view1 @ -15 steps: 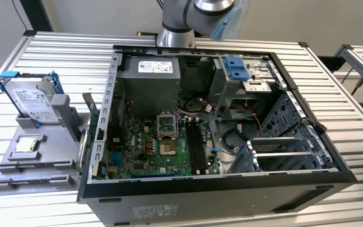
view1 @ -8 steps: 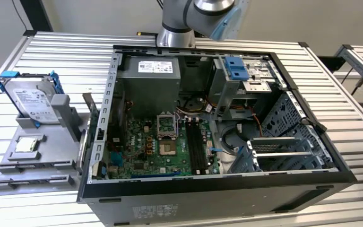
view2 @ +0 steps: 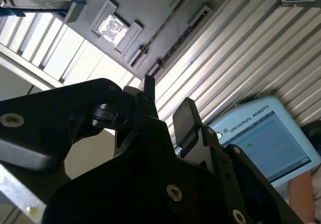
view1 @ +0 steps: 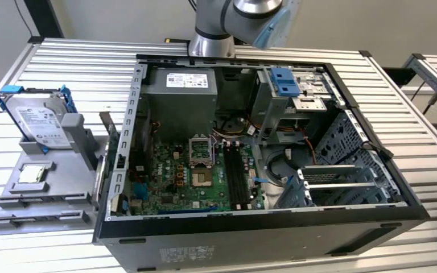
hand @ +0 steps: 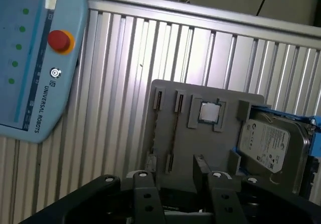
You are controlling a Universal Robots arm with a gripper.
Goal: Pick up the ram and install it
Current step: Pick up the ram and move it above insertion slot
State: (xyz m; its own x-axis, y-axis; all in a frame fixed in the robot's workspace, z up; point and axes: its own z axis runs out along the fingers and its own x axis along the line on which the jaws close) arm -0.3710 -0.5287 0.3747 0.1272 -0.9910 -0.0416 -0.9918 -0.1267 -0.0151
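Note:
In the first wrist view the ram (hand: 174,131) shows as a thin dark strip standing on edge in a slot of the grey holder (hand: 200,148). My gripper (hand: 173,179) hovers above the holder, open, with nothing between its black fingers (hand: 143,186). The second wrist view has the gripper (view2: 168,103) with its jaws apart and the ribbed table visible through the gap. The arm (view1: 234,17) stands behind the far end of the open computer case (view1: 264,222). Inside the case lies the green motherboard (view1: 180,176) with its long black slots (view1: 238,170).
The grey holder (view1: 21,199) stands at the exterior view's left of the case, also carrying a silver hard drive (view1: 40,119) in blue brackets and a square chip (view1: 33,173). A pale blue control tablet (hand: 35,58) rests on the ribbed table, with part of a person (view2: 303,191) beside it.

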